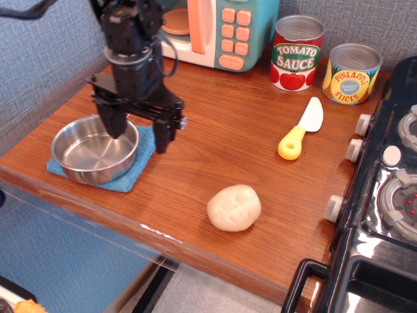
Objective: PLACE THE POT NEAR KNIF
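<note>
The pot (93, 151), a shallow shiny steel pan, sits on a blue cloth (141, 158) at the table's front left. My gripper (139, 134) is open and hangs over the pot's right rim, one finger over the pot's inside and the other over the cloth to its right. The pot's wire handle is hidden behind the gripper. The knif (300, 129), with a yellow handle and white blade, lies on the right side of the table, far from the pot.
A pale potato-like toy (234, 207) lies near the front edge. A tomato sauce can (297, 53) and a pineapple can (352, 73) stand at the back right. A toy microwave (215, 29) is at the back. A black stove (384, 189) borders the right side.
</note>
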Robot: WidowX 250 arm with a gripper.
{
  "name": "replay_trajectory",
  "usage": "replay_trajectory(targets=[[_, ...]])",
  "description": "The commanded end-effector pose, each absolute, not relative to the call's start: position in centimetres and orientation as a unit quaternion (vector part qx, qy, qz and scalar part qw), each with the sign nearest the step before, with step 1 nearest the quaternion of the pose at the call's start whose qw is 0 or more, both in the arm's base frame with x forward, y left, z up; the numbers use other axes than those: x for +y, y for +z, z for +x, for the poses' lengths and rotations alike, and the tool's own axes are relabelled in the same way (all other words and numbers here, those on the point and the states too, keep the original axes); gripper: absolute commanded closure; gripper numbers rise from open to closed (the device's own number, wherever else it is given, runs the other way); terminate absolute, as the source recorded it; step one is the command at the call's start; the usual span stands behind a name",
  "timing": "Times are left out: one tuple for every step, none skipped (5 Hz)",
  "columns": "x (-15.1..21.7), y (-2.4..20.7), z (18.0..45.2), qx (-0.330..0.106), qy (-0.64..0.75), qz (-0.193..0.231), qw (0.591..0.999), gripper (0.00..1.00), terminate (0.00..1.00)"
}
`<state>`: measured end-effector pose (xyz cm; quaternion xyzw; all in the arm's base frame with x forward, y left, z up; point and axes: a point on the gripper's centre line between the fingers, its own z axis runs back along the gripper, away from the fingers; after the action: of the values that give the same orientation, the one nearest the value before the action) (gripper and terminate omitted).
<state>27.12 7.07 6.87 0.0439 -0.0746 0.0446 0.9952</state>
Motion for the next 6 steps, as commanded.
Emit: replay_trajectory(targets=[[8.6,5.5,27.7,-0.054,0.059,0.066,0.995,0.0,0.0],[9.6,3.9,27.6,-0.049,0.065,0.026,0.996,0.0,0.0],[9.6,3.9,27.7,-0.051,0.061,0.031,0.996,0.0,0.0],[9.4,3.6,27.7,-0.048,0.057,0.028,0.997,1.0,0.0],[9.4,4.0,27.7,-0.053,0.059,0.029,0.996,1.0,0.0],[9.3,4.1,27.7,-0.052,0.056,0.029,0.997,1.0,0.0]])
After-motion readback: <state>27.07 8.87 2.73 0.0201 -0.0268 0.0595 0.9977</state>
